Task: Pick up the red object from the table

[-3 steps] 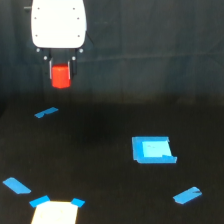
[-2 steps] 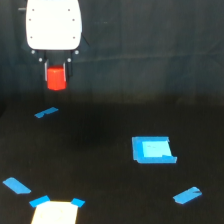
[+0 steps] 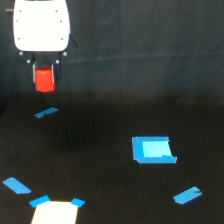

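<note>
The red object point(image 3: 45, 80), a small stubby red-orange block, hangs above the black table point(image 3: 110, 110) at the upper left of the exterior view. My gripper point(image 3: 45, 80) comes down from the white arm head point(image 3: 41, 25) and is shut on it, a dark finger on each side. The block is clear of the surface, with a gap of dark table below it.
Blue tape pieces lie scattered: a strip point(image 3: 46, 112) just below the held block, a square patch point(image 3: 152, 149) at the exterior view's right, a strip point(image 3: 187, 195) at lower right, another point(image 3: 16, 185) at lower left. A pale taped sheet point(image 3: 54, 212) sits at the bottom edge.
The arm head with the red object in the gripper has drifted slightly toward the exterior view's left. The tape pieces have not moved.
</note>
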### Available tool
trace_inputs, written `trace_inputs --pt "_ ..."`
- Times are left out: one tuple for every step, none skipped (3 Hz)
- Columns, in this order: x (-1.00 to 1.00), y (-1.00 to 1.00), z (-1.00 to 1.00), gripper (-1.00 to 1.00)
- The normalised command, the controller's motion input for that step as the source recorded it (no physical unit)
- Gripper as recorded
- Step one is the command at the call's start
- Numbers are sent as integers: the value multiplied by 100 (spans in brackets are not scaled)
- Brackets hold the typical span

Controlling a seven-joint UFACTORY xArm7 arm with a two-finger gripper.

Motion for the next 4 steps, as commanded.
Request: trace_inputs --pt "48 60 24 -100" --pt "10 -7 86 -76" --pt "34 64 63 -63" --pt "-44 4 11 -58"
